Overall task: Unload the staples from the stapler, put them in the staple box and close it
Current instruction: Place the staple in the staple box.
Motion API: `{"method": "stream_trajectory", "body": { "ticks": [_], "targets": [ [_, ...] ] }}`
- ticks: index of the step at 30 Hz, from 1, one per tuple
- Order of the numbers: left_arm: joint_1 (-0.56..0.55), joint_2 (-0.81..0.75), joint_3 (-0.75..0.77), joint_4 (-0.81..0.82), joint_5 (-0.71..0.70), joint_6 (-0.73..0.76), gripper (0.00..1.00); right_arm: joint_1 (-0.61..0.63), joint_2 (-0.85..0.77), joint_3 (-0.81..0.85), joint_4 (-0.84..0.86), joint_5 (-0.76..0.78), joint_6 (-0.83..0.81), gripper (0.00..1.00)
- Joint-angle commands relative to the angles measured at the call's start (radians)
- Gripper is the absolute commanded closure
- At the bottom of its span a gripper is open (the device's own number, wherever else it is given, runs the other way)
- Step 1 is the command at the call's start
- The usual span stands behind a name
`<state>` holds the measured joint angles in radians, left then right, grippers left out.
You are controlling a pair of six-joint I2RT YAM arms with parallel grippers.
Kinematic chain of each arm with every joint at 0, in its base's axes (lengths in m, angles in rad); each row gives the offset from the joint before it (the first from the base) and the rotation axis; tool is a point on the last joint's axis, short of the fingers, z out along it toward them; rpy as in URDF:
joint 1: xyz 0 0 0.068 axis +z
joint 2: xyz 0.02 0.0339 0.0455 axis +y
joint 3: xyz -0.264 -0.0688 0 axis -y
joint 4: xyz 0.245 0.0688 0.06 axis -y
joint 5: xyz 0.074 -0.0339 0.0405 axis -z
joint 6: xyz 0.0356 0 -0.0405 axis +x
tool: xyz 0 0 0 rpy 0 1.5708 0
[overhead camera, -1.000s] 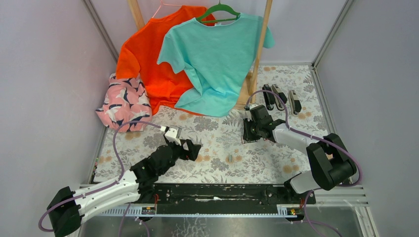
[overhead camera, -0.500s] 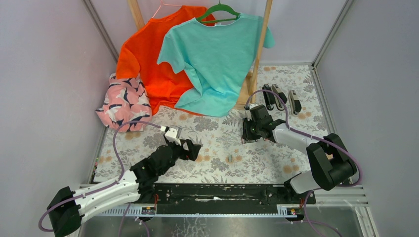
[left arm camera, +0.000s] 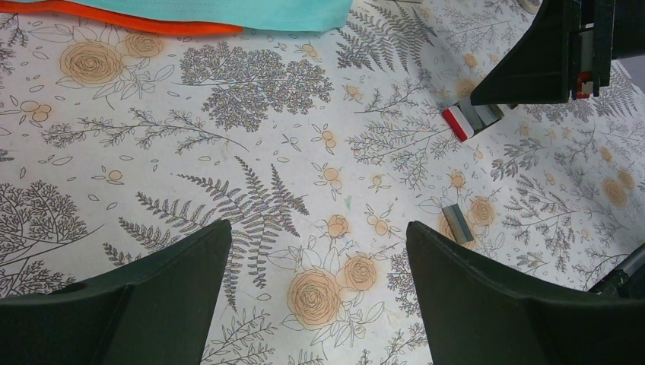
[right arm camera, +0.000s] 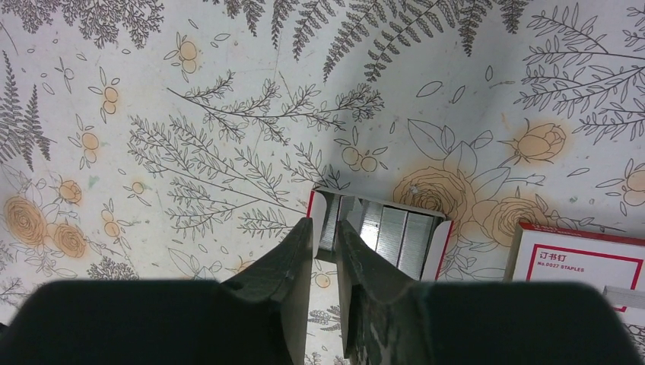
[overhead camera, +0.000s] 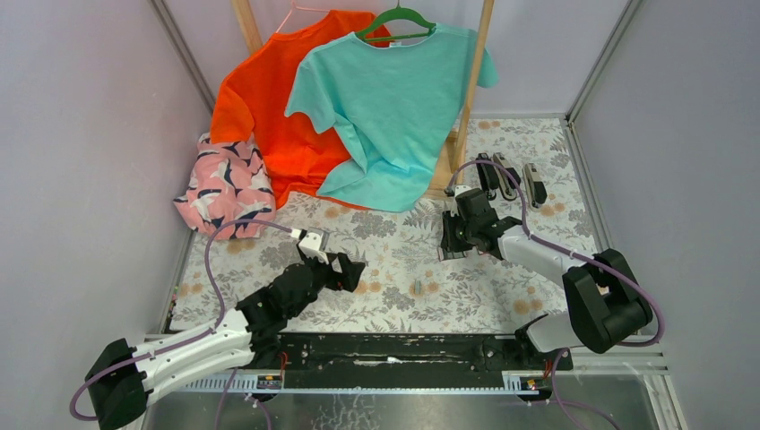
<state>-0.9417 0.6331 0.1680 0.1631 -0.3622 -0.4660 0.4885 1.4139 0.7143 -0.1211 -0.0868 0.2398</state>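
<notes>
The right gripper (right arm camera: 323, 223) hangs over the open staple tray (right arm camera: 436, 245) with its jaws almost together. One strip of staples (right arm camera: 328, 234) shows in the narrow gap just below the tips; I cannot tell if it is pinched. I think the tray is there to collect the strips. A loose strip (left arm camera: 456, 222) lies on the cloth (left arm camera: 152, 114), ahead and right of the left gripper (left arm camera: 318, 228), which waits wide open and holds nothing. The staplers (overhead camera: 507, 175) lie beyond the right gripper
</notes>
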Motion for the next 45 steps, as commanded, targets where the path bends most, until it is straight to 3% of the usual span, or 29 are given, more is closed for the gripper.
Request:
{"method": "stream_trajectory", "body": {
  "ticks": [1,14,45],
  "targets": [
    [0.002,-0.014,0.020,0.039,0.002,-0.005,0.08,-0.010,-0.034,-0.005,0.027,0.043,-0.003,0.77],
    [0.002,-0.013,0.022,0.037,0.002,-0.006,0.08,-0.051,0.038,0.016,0.006,0.012,0.023,0.68],
    [0.002,-0.014,0.018,0.034,-0.002,-0.006,0.08,-0.052,0.032,0.011,0.015,-0.132,0.028,0.71]
  ]
}}
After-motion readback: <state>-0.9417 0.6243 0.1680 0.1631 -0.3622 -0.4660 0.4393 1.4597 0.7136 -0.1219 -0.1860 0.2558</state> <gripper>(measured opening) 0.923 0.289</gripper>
